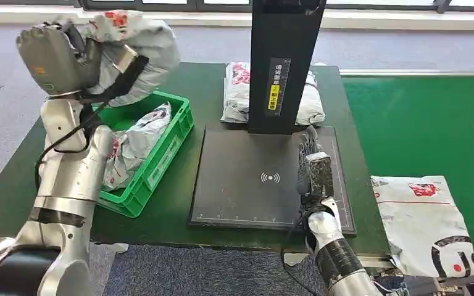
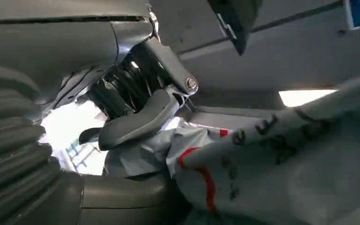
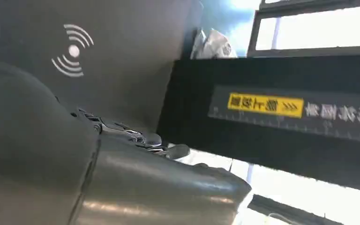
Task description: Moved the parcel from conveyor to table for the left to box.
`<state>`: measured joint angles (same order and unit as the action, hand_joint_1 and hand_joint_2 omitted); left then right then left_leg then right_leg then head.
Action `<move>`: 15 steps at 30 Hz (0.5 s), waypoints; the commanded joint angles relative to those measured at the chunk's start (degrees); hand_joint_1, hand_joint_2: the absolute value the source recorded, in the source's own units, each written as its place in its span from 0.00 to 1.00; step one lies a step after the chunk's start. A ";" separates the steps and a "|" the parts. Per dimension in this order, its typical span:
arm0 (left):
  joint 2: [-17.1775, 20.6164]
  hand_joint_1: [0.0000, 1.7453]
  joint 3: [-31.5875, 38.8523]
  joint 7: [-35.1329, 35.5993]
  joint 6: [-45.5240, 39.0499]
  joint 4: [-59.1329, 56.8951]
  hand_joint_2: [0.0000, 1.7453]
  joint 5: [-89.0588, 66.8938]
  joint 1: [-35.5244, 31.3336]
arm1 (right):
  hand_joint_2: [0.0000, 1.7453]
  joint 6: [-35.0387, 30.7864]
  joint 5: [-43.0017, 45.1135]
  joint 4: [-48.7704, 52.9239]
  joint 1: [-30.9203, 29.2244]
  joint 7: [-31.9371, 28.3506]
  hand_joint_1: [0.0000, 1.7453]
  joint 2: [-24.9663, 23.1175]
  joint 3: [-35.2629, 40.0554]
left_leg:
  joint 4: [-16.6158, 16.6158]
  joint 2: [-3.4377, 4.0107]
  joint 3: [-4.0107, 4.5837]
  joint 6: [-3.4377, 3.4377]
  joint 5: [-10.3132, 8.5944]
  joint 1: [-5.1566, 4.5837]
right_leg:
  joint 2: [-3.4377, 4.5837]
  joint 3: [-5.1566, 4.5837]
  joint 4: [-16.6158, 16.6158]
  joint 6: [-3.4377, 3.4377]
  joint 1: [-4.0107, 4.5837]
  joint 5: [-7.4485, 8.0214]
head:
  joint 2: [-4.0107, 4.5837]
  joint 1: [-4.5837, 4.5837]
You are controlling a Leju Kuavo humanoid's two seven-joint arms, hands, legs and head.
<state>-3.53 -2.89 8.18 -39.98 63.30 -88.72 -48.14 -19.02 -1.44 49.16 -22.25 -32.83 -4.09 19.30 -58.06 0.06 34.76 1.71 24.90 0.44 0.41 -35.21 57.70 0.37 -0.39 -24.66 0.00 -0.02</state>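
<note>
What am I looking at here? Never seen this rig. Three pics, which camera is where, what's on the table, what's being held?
It is a humanoid robot with two silver arms and many-fingered hands. The wide picture is from its head, looking down; the other two come from cameras at its wrists.

The left hand holds a grey parcel raised above a green crate, which already contains another parcel. The left wrist view shows that grip close up.

The right hand holds nothing and is over the black scanner pad, beside the scanner's upright post. A third parcel lies behind the post, and a fourth on the green conveyor.
</note>
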 commanded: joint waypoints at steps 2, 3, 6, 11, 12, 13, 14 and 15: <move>9.34 1.00 -14.41 7.10 -0.02 -13.54 1.00 -1.28 -7.58 | 0.00 -0.10 0.28 1.52 -1.39 0.34 0.00 2.18 -1.11 | -0.02 -0.16 0.02 -0.03 -0.07 -0.01 | -0.16 0.04 0.03 -0.02 0.06 -0.04 | 0.00 0.02; 9.34 1.00 -14.41 7.10 -0.02 -13.54 1.00 -1.28 -7.58 | 0.00 -0.10 0.28 1.52 -1.39 0.34 0.00 2.18 -1.11 | -0.03 -0.16 0.01 -0.05 -0.05 0.03 | -0.16 0.09 0.00 -0.03 0.10 -0.04 | 0.00 0.02; 7.06 1.00 -22.07 17.22 1.12 -45.51 1.00 -0.50 -16.81 | 0.00 -0.54 0.54 4.80 0.25 1.39 0.00 3.32 -1.17 | 0.00 -0.42 -0.04 -0.06 -0.10 0.02 | -0.43 0.22 -0.01 -0.04 0.09 -0.08 | 0.00 0.02; 8.81 0.03 -17.98 20.90 15.50 -51.72 1.00 2.53 -8.01 | 0.00 2.91 0.67 3.25 -1.35 3.13 0.00 5.09 -0.49 | 0.29 -0.12 -0.40 -0.07 -0.13 -0.13 | -0.11 0.43 -0.20 -0.04 -0.13 0.02 | 0.00 0.02; 8.71 0.00 -13.46 17.80 13.87 -51.44 1.00 6.99 -6.11 | 0.00 3.95 0.92 0.58 -2.86 2.93 0.00 4.93 -0.04 | 0.40 0.10 -0.55 -0.08 -0.13 -0.15 | 0.09 0.52 -0.30 -0.04 -0.17 0.09 | 0.00 0.02; 9.39 0.00 -14.57 18.51 13.69 -51.59 0.00 5.56 -5.27 | 0.00 4.39 0.98 -0.68 -3.65 2.81 0.00 4.73 0.26 | 0.42 0.27 -0.61 -0.08 -0.10 -0.13 | 0.23 0.50 -0.31 -0.03 -0.17 0.11 | 0.00 0.02; 9.29 0.00 -11.37 12.98 10.52 -50.29 0.00 9.07 -3.81 | 0.00 5.10 1.47 -2.41 -4.50 2.25 0.00 4.61 0.57 | 0.28 0.47 -0.45 -0.06 -0.04 -0.14 | 0.44 0.31 -0.16 -0.05 -0.18 0.11 | 0.00 0.02; 9.13 0.00 -9.88 10.97 9.96 -50.29 0.00 10.63 -3.28 | 0.00 5.32 1.68 -3.08 -4.79 1.90 0.00 4.57 0.69 | 0.24 0.61 -0.42 -0.06 -0.02 -0.07 | 0.56 0.27 -0.18 -0.01 -0.10 0.18 | 0.00 0.00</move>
<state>3.85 -17.16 27.41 -26.01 27.42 -84.97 -54.88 -16.41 -0.94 53.18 -21.80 -30.34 -1.14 19.23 -58.01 0.46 34.72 1.70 24.84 0.40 0.83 -35.24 57.71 0.37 -0.48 -24.49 0.00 -0.02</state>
